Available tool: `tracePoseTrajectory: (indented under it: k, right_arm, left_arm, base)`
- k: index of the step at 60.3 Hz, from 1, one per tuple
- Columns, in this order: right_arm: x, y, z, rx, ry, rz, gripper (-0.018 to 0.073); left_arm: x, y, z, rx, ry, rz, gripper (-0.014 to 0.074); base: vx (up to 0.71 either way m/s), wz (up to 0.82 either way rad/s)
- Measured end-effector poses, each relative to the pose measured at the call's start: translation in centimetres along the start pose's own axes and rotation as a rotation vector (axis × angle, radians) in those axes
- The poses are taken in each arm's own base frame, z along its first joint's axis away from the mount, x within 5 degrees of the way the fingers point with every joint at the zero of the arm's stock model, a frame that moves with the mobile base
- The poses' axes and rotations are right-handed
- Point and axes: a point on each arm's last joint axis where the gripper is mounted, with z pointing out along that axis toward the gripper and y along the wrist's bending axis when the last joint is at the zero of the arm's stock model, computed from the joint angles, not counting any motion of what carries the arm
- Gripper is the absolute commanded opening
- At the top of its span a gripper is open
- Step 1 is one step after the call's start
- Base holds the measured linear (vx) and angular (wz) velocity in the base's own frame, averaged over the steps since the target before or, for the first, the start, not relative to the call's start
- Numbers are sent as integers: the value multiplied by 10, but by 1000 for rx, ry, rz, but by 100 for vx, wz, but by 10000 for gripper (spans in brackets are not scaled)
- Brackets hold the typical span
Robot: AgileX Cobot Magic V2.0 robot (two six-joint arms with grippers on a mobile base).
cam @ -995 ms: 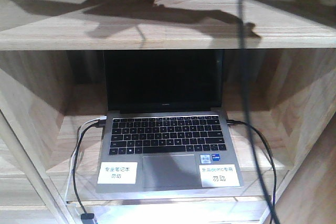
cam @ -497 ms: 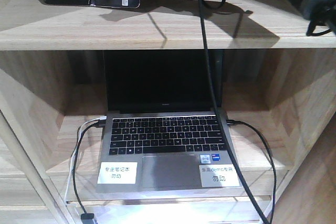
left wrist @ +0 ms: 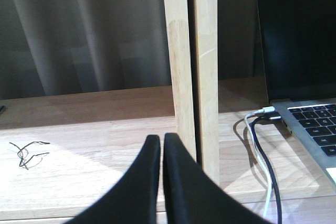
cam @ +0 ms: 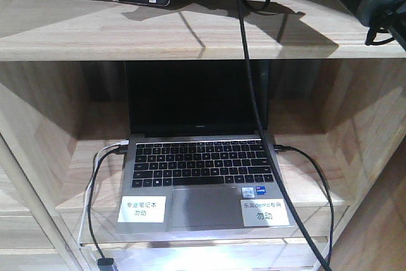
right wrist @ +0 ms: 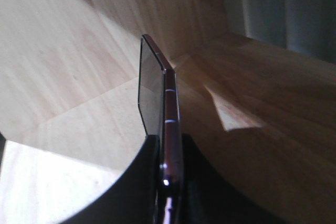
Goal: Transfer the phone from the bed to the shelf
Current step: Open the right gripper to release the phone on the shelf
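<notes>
Over the top board of the shelf (cam: 190,36) my right gripper (right wrist: 167,153) has the phone (right wrist: 157,103) clamped edgewise, so I judge only lowering and release remain.

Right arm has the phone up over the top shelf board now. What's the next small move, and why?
Probably ease the phone down until it lies on the shelf, then open. The right gripper is clamped on the phone's edge, which seems to sit just above the board. The left gripper is shut and idle beside the laptop.
</notes>
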Motion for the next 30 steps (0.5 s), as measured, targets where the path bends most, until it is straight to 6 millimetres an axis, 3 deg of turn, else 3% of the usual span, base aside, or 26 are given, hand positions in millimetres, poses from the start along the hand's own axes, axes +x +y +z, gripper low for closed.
tracePoseTrajectory:
  k: [21, 30]
  right_arm:
    - [2, -3, 1, 17, 10, -10, 599]
    - [2, -3, 1, 19, 10, -11, 662]
  left_arm:
    - [0, 0, 0, 0, 0, 0, 1]
    - [0, 0, 0, 0, 0, 0, 1]
  base:
    - [0, 0]
    - [0, 0]
